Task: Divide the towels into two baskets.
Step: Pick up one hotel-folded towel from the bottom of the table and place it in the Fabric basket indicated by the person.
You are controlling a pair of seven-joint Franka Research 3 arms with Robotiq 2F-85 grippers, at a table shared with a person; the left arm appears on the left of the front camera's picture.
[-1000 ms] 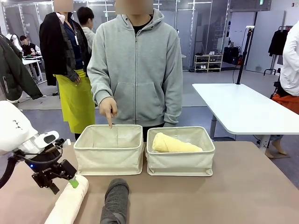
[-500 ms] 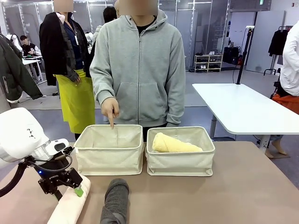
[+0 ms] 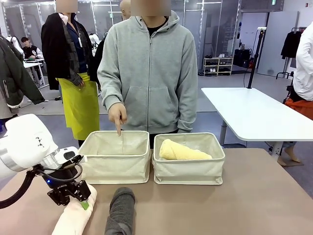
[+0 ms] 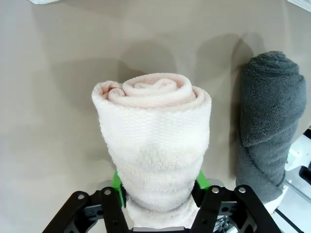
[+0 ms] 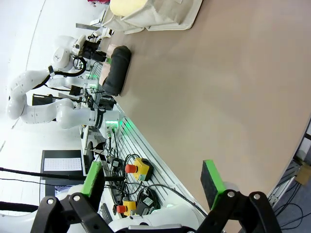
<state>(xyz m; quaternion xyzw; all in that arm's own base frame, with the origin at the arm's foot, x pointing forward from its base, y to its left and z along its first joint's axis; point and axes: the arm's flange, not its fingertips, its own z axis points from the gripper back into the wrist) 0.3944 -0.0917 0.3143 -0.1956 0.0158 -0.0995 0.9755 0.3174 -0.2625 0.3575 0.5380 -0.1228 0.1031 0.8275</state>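
The pale pink-cream towel [image 3: 72, 218] lies at the table's front left, and my left gripper [image 3: 78, 198] is shut on its far end. In the left wrist view its green pads [image 4: 115, 180] press into both sides of the roll [image 4: 153, 136]. Just to the right lies the dark grey towel [image 3: 120, 209] [image 4: 266, 126]. The left basket [image 3: 115, 164] holds nothing, and a person's hand [image 3: 117, 115] points down into it. The pale yellow towel [image 3: 183, 151] rests in the right basket [image 3: 190, 170]. My right gripper [image 5: 151, 180] hangs open off the table's side.
The person in a grey hoodie [image 3: 149, 73] stands right behind the baskets. Bare brown tabletop [image 3: 244, 205] stretches to the right of the grey towel. A control box with red buttons [image 5: 133, 170] sits below the table edge in the right wrist view.
My left gripper has moved right and lower along the pink-cream towel and now grips it. The person has shifted slightly right, finger still pointing into the left basket.
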